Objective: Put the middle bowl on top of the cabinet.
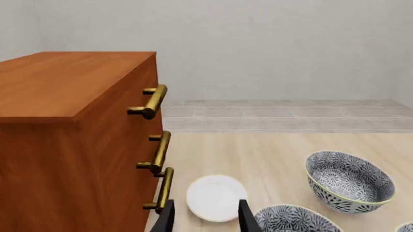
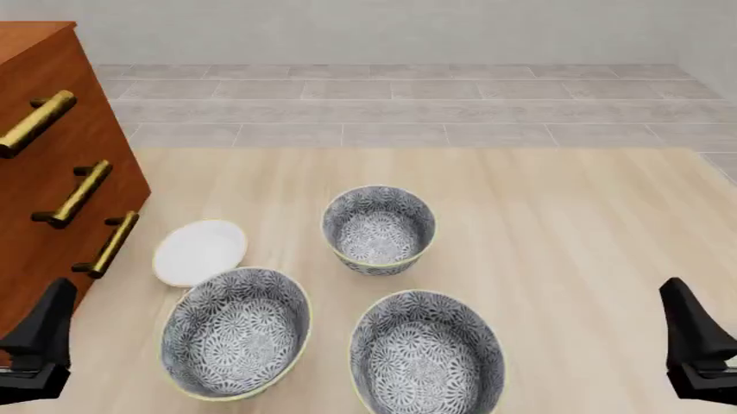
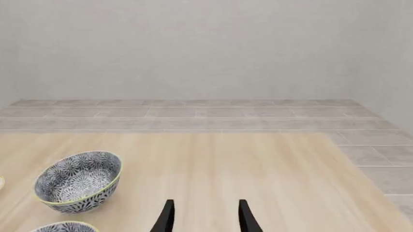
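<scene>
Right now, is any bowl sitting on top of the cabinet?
No, the cabinet top is bare in the left wrist view, and all three bowls sit on the table.

- Left gripper (image 1: 204, 220): two slim, matte black fingers (image 1: 166, 218), flat-sided and tapering toward the tips, seen from the wrist camera.
- Right gripper (image 3: 204, 217): an identical pair of plain black fingers (image 3: 246, 218).
- Front view: each gripper shows as a dark, angular, wedge-shaped block without visible markings, cables or screws.
</scene>
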{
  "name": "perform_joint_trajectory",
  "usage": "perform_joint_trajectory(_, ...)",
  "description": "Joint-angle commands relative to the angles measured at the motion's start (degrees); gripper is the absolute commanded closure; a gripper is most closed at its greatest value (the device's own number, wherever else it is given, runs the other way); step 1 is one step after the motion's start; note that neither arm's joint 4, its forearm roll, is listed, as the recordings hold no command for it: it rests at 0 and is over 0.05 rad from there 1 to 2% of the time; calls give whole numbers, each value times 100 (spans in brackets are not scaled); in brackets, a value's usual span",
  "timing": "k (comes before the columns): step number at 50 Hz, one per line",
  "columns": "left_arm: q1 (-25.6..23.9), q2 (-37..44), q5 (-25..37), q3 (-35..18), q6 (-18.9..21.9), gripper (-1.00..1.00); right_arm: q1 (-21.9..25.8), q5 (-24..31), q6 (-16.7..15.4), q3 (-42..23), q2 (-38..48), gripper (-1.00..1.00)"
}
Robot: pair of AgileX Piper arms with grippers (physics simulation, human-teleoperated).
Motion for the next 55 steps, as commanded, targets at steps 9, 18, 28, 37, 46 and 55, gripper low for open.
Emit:
perform_joint_trajectory(9, -39, 90, 26, -76, 51, -100, 13, -15, 97, -18, 55, -100)
perform_joint_trajectory(18, -96, 273, -38, -108, 112, -100, 7, -27, 161, -23, 74, -100)
perform_joint_trajectory(28, -248, 783, -191, -168, 164, -100, -14, -48, 198, -15, 91, -100)
perform_joint_trajectory(37, -490, 1207, -22, -402, 194, -100, -28, -31, 207, -9, 64, -100)
perform_joint_trajectory(46, -752, 1921, -5, -721, 208, -100, -22, -36, 188, -12, 77, -100)
perform_joint_trajectory(55, -840, 2164, 210, -985, 137, -100, -26, -30, 172, -5, 72, -100)
